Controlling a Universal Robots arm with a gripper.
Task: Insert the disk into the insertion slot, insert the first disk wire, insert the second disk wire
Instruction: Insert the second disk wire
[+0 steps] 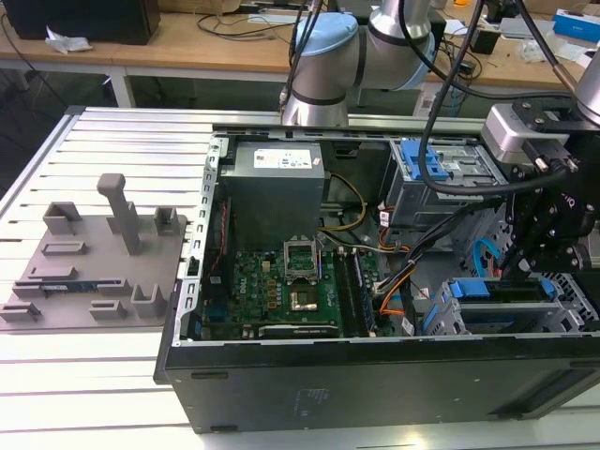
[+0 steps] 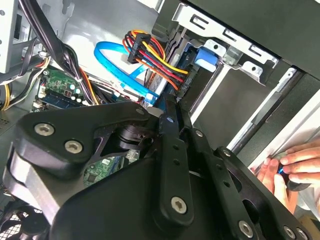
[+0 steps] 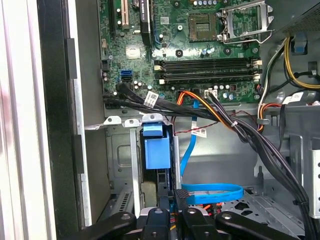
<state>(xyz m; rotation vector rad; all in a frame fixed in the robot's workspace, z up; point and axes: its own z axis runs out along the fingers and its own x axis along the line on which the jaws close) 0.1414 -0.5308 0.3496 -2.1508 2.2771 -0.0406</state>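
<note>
Two wires crowd the gripper (image 3: 176, 212): the blue wire (image 3: 212, 192) looping just beside its fingertips, and the red-yellow-black wire (image 2: 155, 57), whose plug end lies against the disk's rear. Your fingers are drawn nearly together. I cannot tell whether they pinch a plug, as the tips hide what lies between them.

The disk (image 1: 469, 289) already sits in the slot (image 1: 567, 314), at about 4 o'clock in the case in the exterior view, directly under the gripper. It stands on edge, with its long axis running roughly from 9 to 3 o'clock. Its blue caddy end points to 9 o'clock, toward the motherboard (image 1: 281, 281).

You could snag a loop of the blue wire on a finger and drag it off. A plug pushed in tilted could jam or bend its socket. A person's hands (image 2: 295, 165) also show beyond the case, away from the arm.
</note>
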